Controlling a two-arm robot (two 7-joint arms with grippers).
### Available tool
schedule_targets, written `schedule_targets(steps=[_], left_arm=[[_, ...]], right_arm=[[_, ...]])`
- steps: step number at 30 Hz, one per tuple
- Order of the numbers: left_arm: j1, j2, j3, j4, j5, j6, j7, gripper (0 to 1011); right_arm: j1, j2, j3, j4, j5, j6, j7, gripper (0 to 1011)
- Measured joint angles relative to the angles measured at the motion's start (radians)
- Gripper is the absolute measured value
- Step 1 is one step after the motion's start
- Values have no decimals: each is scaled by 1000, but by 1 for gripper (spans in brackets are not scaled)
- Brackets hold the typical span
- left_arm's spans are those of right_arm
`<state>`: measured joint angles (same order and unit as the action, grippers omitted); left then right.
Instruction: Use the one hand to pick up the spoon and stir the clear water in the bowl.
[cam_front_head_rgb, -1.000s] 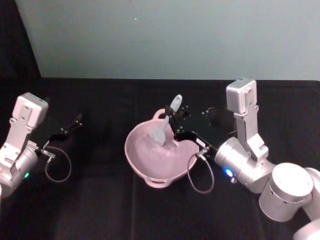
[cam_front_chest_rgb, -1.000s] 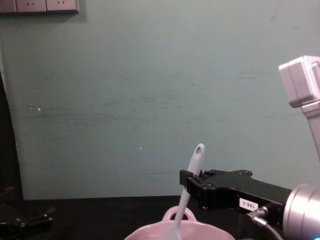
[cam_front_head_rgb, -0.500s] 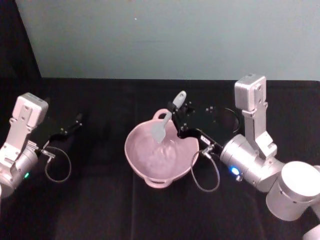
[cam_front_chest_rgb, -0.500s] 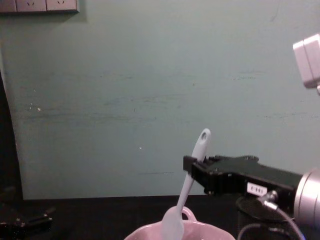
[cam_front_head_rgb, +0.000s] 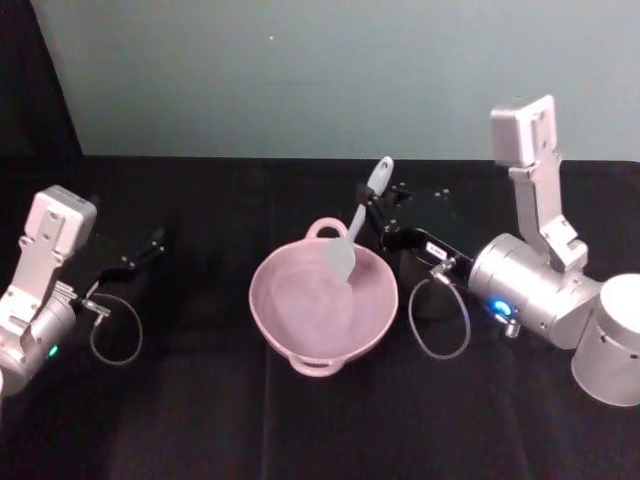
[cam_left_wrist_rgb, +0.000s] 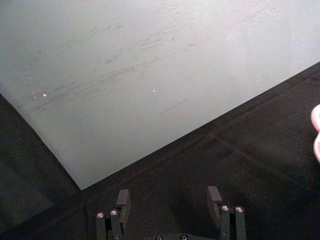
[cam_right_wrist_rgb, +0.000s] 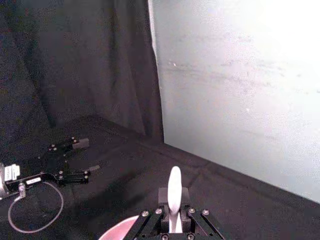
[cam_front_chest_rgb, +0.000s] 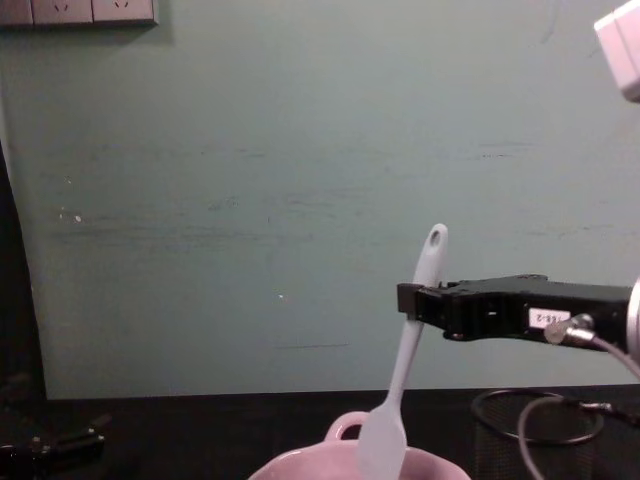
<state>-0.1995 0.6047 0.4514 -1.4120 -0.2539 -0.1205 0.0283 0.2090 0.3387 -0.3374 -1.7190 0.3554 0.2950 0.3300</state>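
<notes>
Gripping spoon (cam_front_head_rgb: 357, 229) | right hand (cam_front_head_rgb: 372, 210) fingers clamped on handle | blade above bowl (cam_front_head_rgb: 322, 305)

The space above the bowl (cam_front_head_rgb: 322, 310) is partly taken up by the spoon (cam_front_head_rgb: 355, 238), which is held tilted over the bowl's far right rim by the right gripper (cam_front_head_rgb: 372, 212), closed on the handle. The bowl's left and near sides are left unobstructed over bare black table (cam_front_head_rgb: 200, 400). Just right of the bowl, passage is blocked by a black mesh cup (cam_front_chest_rgb: 535, 435) and a looped cable (cam_front_head_rgb: 440, 320). The left gripper (cam_front_head_rgb: 150, 248), fingers apart, is parked well clear at the left.
</notes>
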Motion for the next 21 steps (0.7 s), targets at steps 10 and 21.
schedule_targets(steps=[10, 21], left_arm=[[0, 0, 0, 0, 0, 0, 0, 1011], [0, 0, 0, 0, 0, 0, 0, 1011]], right_arm=[[-14, 27, 36, -78, 64, 101, -43, 127], [-82, 25, 158, -192, 177, 153, -125, 127]])
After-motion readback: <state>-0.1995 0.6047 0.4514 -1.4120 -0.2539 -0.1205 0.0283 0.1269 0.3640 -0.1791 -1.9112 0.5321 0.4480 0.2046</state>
